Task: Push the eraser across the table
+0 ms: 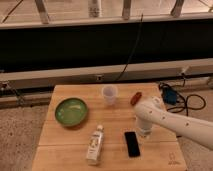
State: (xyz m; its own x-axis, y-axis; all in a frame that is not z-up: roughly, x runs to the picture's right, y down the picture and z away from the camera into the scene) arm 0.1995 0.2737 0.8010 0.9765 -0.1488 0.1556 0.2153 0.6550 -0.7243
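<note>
So the biggest thing here is the light wooden desk (112, 122), and I'll place everything else off the eraser, since that's the piece that matters.

The white robot arm (175, 125) comes in from the right side of the view and ends just right of the eraser.

Next down in size is a green bowl (71, 111), well off to the left of the eraser and farther back on the desk. A plastic bottle (95, 145) lies on its side to the left of the eraser, about level with it, with a clear strip of wood between them. A translucent cup (110, 95) stands upright well behind the eraser and a bit left.

The end effector (145, 133) points down at the desk just beside the eraser, on its right and a touch farther back. It's pinched all the way closed and has nothing in its grip. I can't tell whether it's touching the eraser's edge.

The eraser (132, 144) itself is a flat black slab lying flat near the front edge of the desk, right of the middle.

The smallest is a reddish-brown oval thing (135, 98), well behind the eraser near the cup.
</note>
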